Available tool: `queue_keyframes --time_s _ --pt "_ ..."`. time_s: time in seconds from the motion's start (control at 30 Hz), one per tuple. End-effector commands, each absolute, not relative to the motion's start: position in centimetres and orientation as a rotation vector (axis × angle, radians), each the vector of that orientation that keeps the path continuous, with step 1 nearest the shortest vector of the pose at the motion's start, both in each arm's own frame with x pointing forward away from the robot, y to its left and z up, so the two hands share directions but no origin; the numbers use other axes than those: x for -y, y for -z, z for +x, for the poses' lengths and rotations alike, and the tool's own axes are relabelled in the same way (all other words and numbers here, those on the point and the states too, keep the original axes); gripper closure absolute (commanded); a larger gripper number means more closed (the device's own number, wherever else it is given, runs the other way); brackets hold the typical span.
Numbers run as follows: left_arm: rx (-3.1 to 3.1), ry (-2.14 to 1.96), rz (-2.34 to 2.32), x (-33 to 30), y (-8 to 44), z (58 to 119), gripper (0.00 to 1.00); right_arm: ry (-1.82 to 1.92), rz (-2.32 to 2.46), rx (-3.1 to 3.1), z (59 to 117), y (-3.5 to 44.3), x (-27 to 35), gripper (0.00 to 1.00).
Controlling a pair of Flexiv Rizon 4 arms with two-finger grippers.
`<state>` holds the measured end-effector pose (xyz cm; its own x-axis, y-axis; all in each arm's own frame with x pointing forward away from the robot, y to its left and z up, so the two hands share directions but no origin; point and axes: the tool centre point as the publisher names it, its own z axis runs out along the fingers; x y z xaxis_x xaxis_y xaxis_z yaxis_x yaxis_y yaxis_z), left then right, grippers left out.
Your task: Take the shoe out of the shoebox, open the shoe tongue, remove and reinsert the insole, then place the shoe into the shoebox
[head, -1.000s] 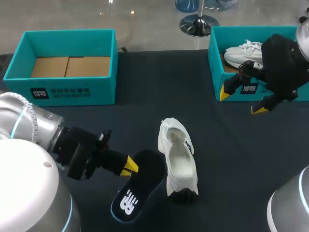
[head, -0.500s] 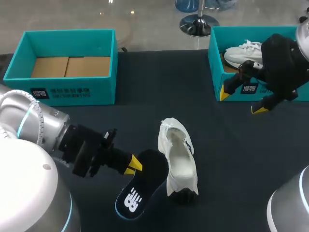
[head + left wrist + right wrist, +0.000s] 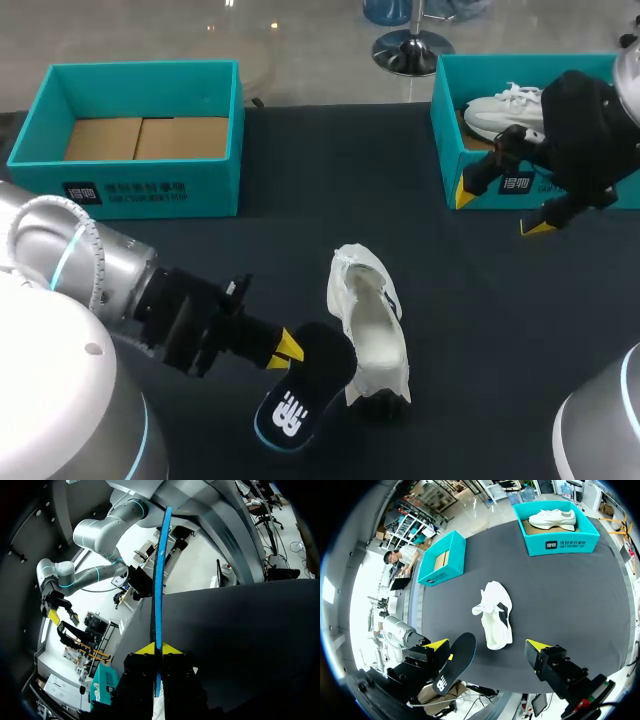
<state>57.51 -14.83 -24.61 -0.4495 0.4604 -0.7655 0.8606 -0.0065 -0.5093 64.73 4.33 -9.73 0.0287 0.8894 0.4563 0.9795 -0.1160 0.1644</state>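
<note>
1. L gripper [image 3: 283, 347]: nearest, coming in low from the left. Its yellow tips are pinched narrow on the insole [image 3: 300, 405], one tip each side. L wrist view shows the insole edge-on btw the tips, blue rim facing the cam.
2. Insole: dark, logo side up in head view, angled. Its far end is right by the shoe's near-left side; can't tell if they touch, or if the near end rests on the table [image 3: 480, 320].
3. Shoe [image 3: 368, 325]: white, on the table approx mid, just right of the insole, opening facing up, upper spread wide. Not in any box and no gripper on it.
4. R gripper [image 3: 500, 211]: further back on the right, fingers spread wide w/ nothing btw them. Seen in front of the R shoebox's front wall in head view. R wrist view puts it well above the table.
5. R shoebox [image 3: 447, 150]: teal, far right, w/ a second shoe [image 3: 505, 108], white, inside.
6. L shoebox [image 3: 150, 190]: teal, far left, well apart from the shoe, cardboard floor showing.
</note>
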Motion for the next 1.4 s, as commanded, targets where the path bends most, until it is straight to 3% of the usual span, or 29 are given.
queue_keyframes --time_s 0.03,0.63,1.4 --pt "-1.903 1.453 1.373 17.4 25.6 58.3 1.00 0.671 -2.102 1.947 65.1 9.7 -4.5 0.00" --pt "-1.884 1.413 1.292 21.0 28.3 59.4 1.00 0.671 -2.102 1.947 65.1 9.7 -4.5 0.00" --pt "-1.949 1.493 1.183 20.7 30.1 60.9 1.00 0.671 -2.102 1.947 65.1 9.7 -4.5 0.00"
